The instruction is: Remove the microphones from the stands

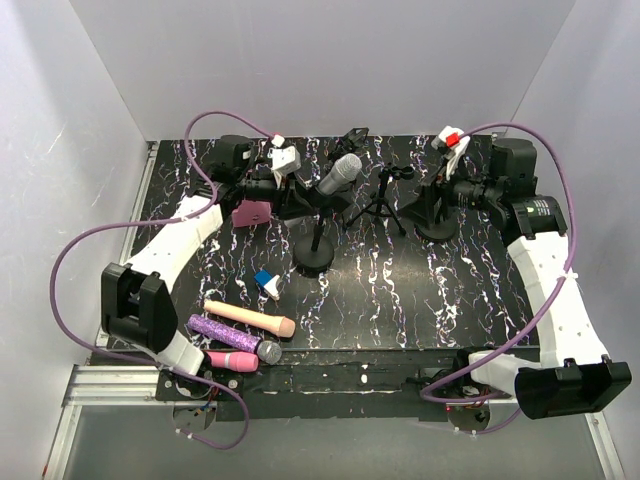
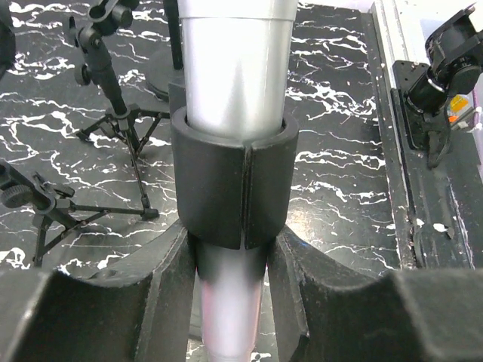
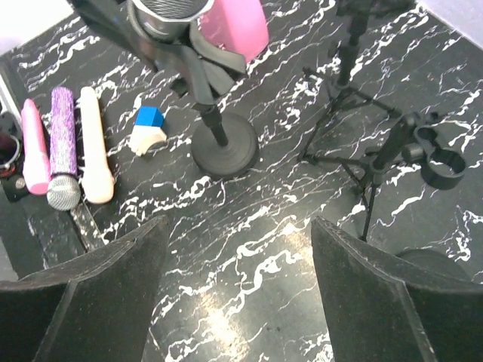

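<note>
A silver microphone (image 1: 338,175) leans in the black clip (image 2: 230,181) of a stand with a round base (image 1: 316,255) at mid-table. My left gripper (image 2: 230,302) is shut on the microphone's handle just below the clip, one finger on each side. In the top view the left gripper (image 1: 298,203) sits at the lower left end of the microphone. My right gripper (image 3: 238,256) hangs open over bare table to the right of the stand, nothing between its fingers. The right wrist view shows the stand's base (image 3: 225,151) and the microphone's mesh head (image 3: 170,11).
A small tripod stand (image 1: 385,200) is right of the microphone, and another round base (image 1: 436,228) lies under the right gripper. Three loose microphones, cream (image 1: 250,318), purple glitter (image 1: 235,337) and pink (image 1: 232,360), lie at the near left. A blue-and-white block (image 1: 266,283) is beside them.
</note>
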